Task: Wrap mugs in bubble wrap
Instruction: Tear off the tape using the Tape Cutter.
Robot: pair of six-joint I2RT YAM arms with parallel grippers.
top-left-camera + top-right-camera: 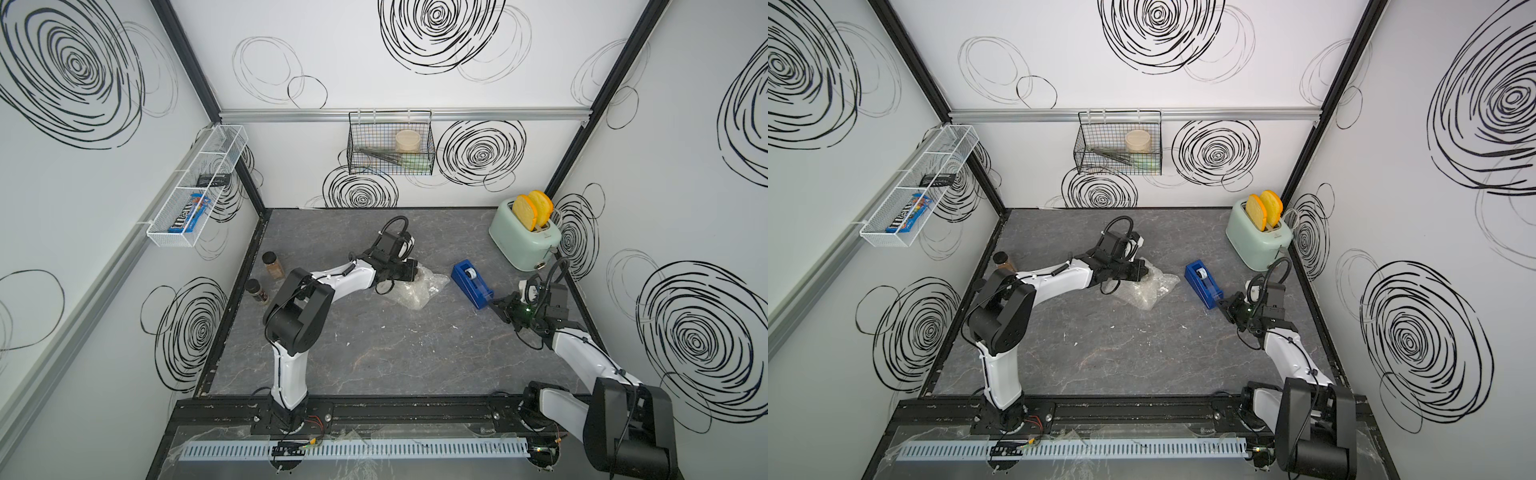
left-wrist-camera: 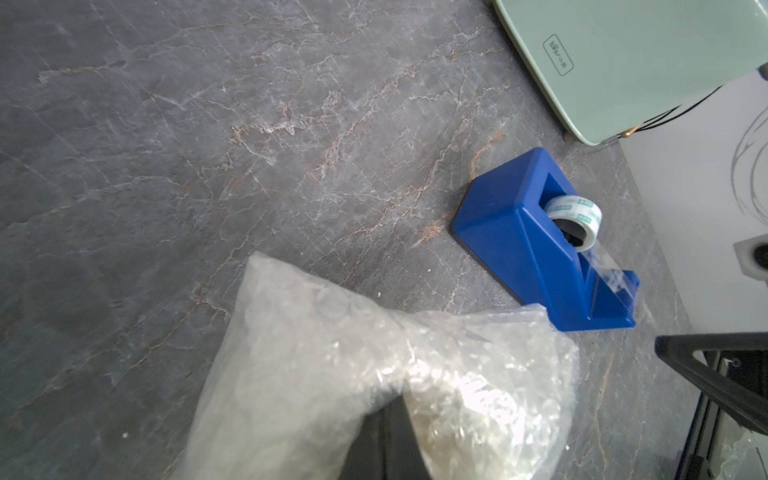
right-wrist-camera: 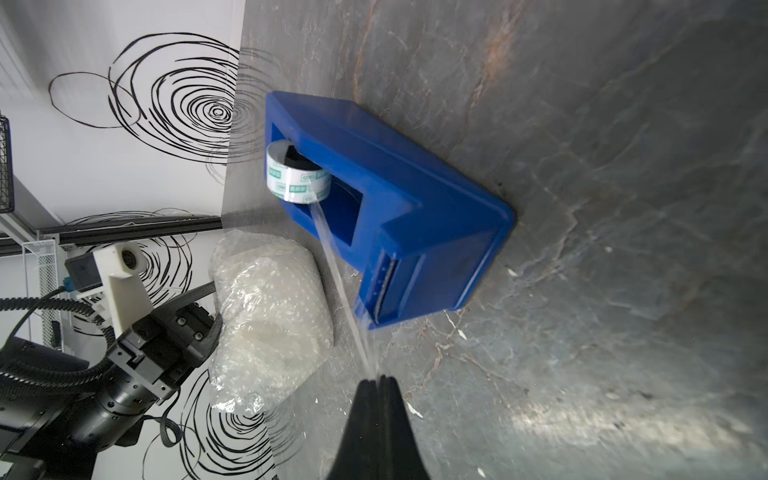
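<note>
One left gripper (image 1: 416, 270) is pinching shut on the one bubble wrap (image 1: 419, 291) bundle bunched at its tips (contents too clouded to tell). One right gripper (image 3: 377, 380) is clamping one tape strip (image 3: 340, 282), which is stretching from the one blue tape dispenser (image 1: 471, 284) just ahead.

You are working in a robot test cell in a lab, dressed up as a kitchen: white panel walls (image 1: 332, 62) printed with black swirls box in a grey marble-look desk (image 1: 374, 353), two arms (image 1: 291, 320) stand bolted to a black rail (image 1: 415, 413), and a toaster (image 1: 521, 245), spice jars (image 1: 273, 266) and wire baskets (image 1: 361, 166) furnish it.
</note>
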